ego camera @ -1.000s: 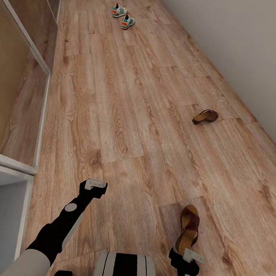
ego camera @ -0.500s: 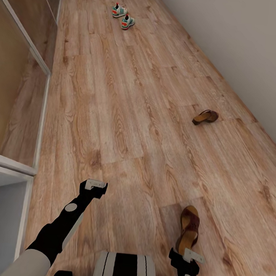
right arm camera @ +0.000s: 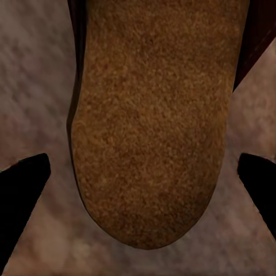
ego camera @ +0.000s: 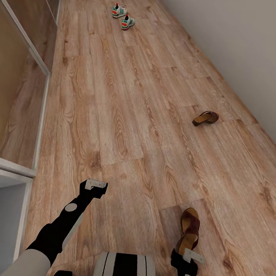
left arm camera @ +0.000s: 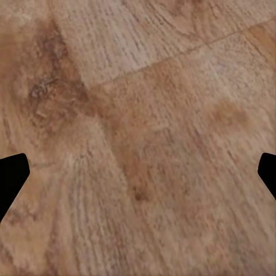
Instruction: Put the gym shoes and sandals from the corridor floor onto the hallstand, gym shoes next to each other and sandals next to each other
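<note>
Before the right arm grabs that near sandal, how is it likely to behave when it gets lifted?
The near sandal lies flat with its sole on the corridor floor, so it probably won't roll. Its tan insole looks grainy, likely not slippery. The right gripper is open around the heel end; lifted from there, the toe may droop.
</note>
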Tool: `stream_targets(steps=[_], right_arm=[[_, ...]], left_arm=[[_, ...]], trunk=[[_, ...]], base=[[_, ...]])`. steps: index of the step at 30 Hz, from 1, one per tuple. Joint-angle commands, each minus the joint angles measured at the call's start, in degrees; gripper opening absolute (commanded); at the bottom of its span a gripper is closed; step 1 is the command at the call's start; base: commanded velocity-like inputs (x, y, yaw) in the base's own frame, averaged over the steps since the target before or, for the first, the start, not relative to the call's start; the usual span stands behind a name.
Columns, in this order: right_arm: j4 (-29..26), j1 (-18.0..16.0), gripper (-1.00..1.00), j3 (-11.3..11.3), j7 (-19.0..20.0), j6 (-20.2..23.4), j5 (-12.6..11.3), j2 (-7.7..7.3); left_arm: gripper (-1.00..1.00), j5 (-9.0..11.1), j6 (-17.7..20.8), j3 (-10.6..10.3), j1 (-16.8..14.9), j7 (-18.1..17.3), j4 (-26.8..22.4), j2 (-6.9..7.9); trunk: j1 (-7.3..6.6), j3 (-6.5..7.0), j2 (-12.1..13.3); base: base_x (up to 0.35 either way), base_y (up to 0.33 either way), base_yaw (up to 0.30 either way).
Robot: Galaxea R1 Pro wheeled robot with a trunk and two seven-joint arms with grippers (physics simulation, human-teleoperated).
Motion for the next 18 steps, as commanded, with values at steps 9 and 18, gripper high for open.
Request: stream_targets(steps=[9,18], right_arm=[[-0.01,-0.02,-1.00,-0.18,0.14,-0.35,-0.46,0.01],[0.01,-0.02,-1.00,-0.19,0.14,-0.35,-0.46,0.01]], left_arm=[[1.00,-0.04,0.14,0.01,-0.01,-0.07,-0.11,-0.01],[1.00,-0.04,0.14,0.01,-0.01,-0.07,-0.12,-0.01]], trunk=[[-0.01,-0.03,-0.01],[-0.01,-0.03,-0.01]], base=[[0.000,0.000,0.000],[0.000,0.000,0.000]])
